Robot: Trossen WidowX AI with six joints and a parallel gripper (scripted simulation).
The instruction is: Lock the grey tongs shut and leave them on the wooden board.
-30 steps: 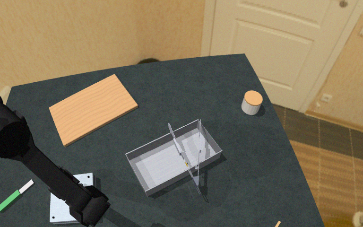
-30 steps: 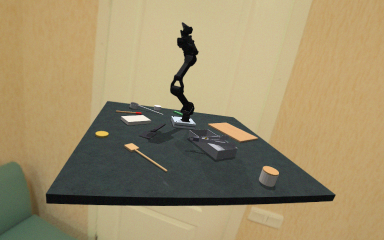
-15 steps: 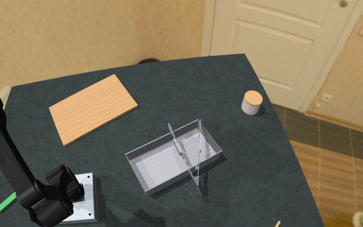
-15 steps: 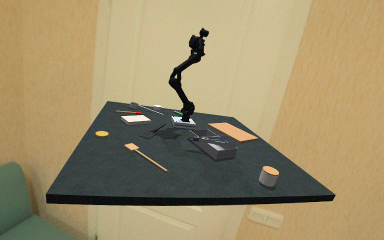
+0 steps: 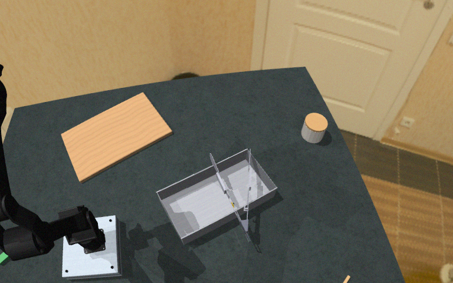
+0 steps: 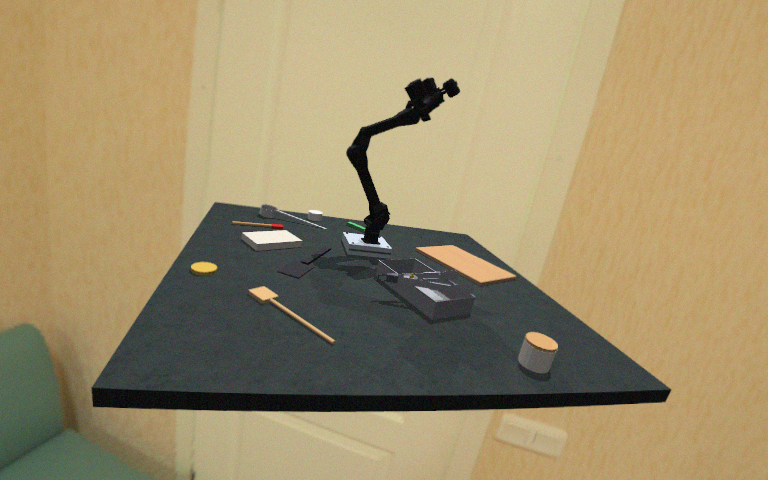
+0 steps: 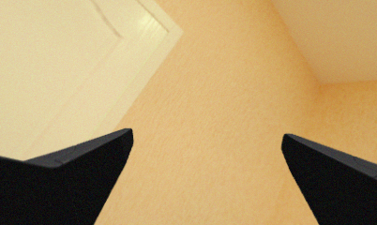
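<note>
The grey tongs (image 5: 245, 224) (image 6: 388, 277) lie open across the roasting tin (image 5: 214, 224) (image 6: 453, 308). In the top view their hinge end sticks out over the near long wall and the two arms spread apart toward the far wall. A small yellow mark shows on one arm. The wooden board (image 5: 117, 136) (image 6: 465, 264) lies flat and bare, up and left of the tin in the top view. My gripper (image 7: 205, 138) is open and empty, fingers wide apart against wall and door. It is high above the table in the exterior view and out of view in the top view.
A lidded jar (image 5: 314, 130) (image 6: 538, 353) stands beyond the tin. A wooden spatula (image 6: 302, 321), a yellow disc (image 6: 203, 268), a pale block (image 6: 271, 239) and dark flat pieces (image 6: 298, 269) lie on the other side. A green-handled item (image 5: 2, 257) is near my base (image 5: 92, 263).
</note>
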